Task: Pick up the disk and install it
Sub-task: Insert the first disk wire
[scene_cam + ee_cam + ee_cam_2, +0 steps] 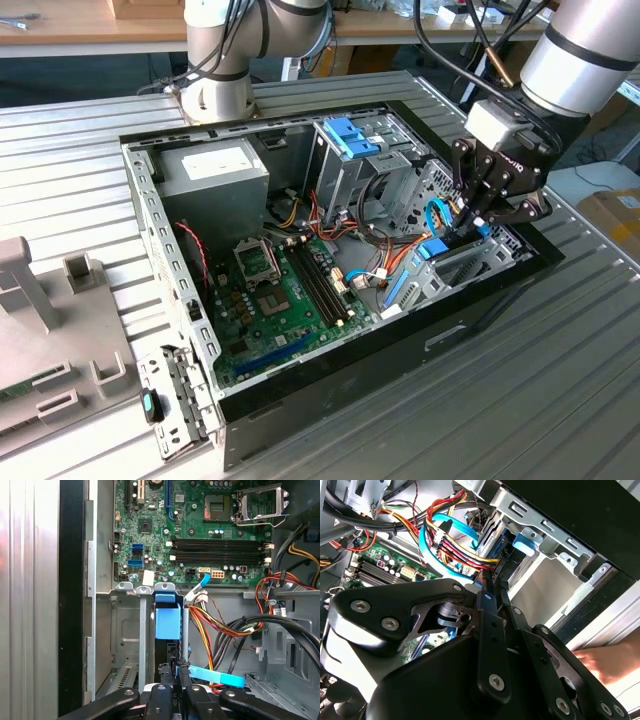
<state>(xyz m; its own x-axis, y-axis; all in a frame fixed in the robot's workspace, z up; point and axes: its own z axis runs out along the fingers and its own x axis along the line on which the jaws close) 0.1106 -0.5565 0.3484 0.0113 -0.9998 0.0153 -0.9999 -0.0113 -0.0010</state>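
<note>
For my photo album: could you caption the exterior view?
The gripper reaches into an open computer case, at the blue-railed disk.

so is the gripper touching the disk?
Cannot tell. In the first wrist view the gripper sits right at the disk standing edge-on in the bay, but where they would meet is dark, showing neither contact nor gap.

Ribbed grey metal tbl [560, 400]; wood bench [90, 22] at back.

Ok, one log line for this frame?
gripper: inside computer case, at the disk | disk: standing on edge in drive bay, blue carrier showing
</note>
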